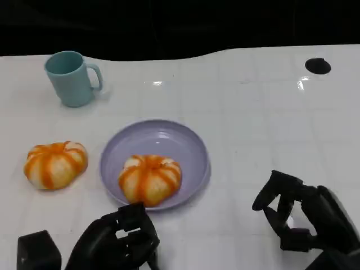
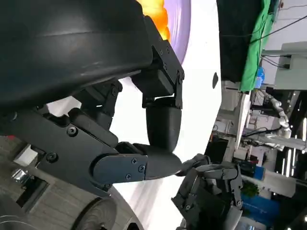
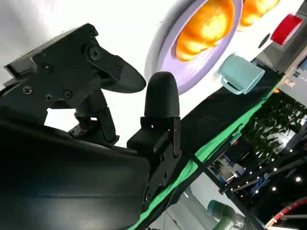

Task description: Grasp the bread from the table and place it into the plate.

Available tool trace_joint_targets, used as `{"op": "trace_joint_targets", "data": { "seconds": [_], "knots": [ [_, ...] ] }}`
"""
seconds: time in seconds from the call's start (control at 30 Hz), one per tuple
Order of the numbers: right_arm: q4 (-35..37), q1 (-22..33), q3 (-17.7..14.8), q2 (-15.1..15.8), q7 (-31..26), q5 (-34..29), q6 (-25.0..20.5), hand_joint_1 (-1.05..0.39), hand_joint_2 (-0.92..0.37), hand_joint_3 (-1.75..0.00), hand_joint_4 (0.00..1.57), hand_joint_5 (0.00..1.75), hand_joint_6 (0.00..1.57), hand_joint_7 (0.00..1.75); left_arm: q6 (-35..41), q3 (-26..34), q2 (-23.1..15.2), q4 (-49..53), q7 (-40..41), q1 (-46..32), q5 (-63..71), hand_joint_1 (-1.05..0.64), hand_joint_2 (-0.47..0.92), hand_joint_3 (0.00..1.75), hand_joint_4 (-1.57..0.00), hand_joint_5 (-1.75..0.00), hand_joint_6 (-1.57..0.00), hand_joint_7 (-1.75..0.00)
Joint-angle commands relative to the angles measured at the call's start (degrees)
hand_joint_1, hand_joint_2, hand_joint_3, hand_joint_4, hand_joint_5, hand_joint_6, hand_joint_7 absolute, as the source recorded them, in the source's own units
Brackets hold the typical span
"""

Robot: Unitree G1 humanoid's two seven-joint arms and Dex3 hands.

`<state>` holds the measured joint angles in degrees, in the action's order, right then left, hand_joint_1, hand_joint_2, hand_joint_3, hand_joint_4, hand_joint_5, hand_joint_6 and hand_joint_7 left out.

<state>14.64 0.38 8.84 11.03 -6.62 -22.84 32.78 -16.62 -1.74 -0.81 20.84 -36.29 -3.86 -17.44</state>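
One orange-striped bread roll [image 1: 149, 178] lies in the lavender plate [image 1: 191, 146] at frame centre, directly above the left hand [image 1: 121, 239], whose fingers are curled on nothing. A second striped roll [image 1: 55, 163] sits on the white table [image 1: 253, 124] at left. The right hand [image 1: 298, 216], lower right, is empty with fingers closed. A teal mug [image 1: 72, 77] stands upper left.

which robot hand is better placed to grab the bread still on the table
Left. The bread on the table lies left of the plate, on the left robot hand's side. The right robot hand is across the plate, which already holds another bread.
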Motion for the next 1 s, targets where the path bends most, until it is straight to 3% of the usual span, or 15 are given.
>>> {"op": "trace_joint_targets", "data": {
  "seconds": [0.03, 1.0],
  "knots": [
    [0.5, 0.9, -0.5, 0.6, -1.6, -0.8, 0.0, -0.23, -0.47, -1.16, 0.78, 1.75, 0.63, 1.44, -0.3, 0.6, -1.0, -0.2, -0.6, -0.6, -0.1, -0.57, 0.70, 0.59, -0.78, -1.75, -0.75, -1.44],
    [4.0, -0.7, -0.1, 0.6, -1.8, 0.2, 2.4, -0.22, -0.48, -1.12, 0.79, 1.75, 0.65, 1.38, -1.7, 1.0, -1.3, 2.0, -1.0, 0.6, 0.2, -0.60, 0.71, 0.58, -0.79, -1.75, -0.77, -1.42]
  ]
}}
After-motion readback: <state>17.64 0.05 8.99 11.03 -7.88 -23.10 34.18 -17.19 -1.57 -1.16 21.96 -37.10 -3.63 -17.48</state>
